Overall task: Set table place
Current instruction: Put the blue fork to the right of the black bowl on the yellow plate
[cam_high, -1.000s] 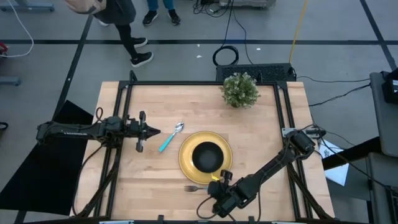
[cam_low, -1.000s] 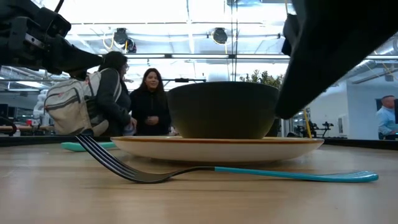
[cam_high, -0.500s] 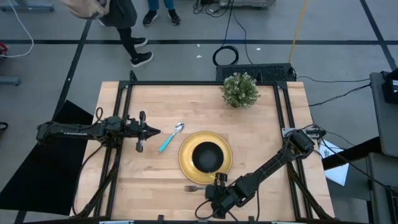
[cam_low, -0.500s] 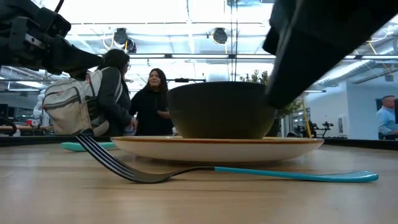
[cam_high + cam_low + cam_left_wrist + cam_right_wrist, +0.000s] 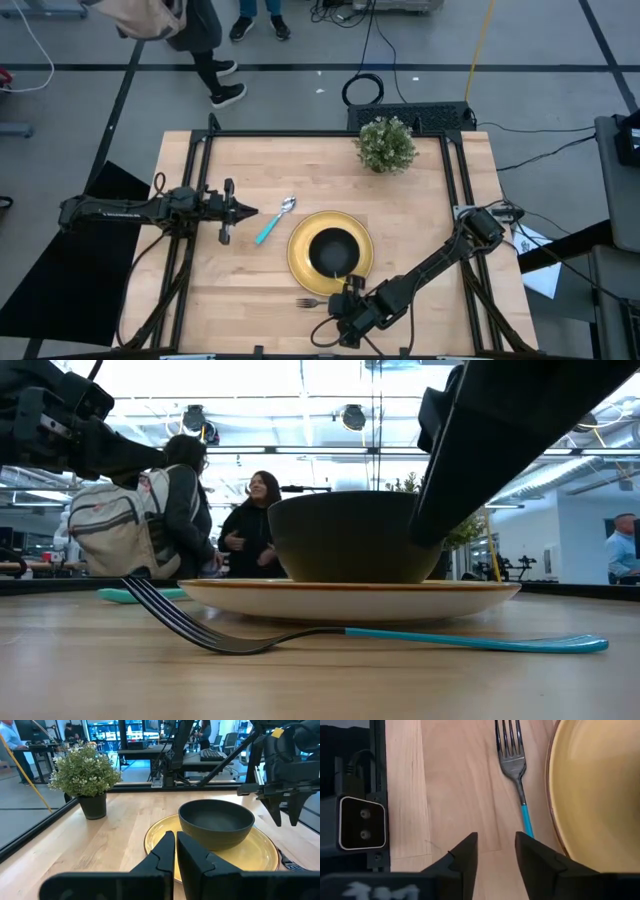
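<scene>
On the table a round yellow plate carries a black bowl. A turquoise-handled spoon lies flat to the plate's left. The fork lies flat along the plate's near rim, tines toward the table's left. Its tines curve up off the wood and its handle rests on it. My right gripper hangs open above the fork's handle, fingers pointing down and clear of it. My left gripper is shut and hovers left of the spoon, touching nothing.
A small green potted plant stands at the table's far edge, right of centre. Black frame rails run along both sides of the table. People stand beyond the far edge. Bare wood lies right of the plate.
My right gripper has shifted a little toward the table's left edge, above the fork's handle. The fork has stayed where it lay on the table.
</scene>
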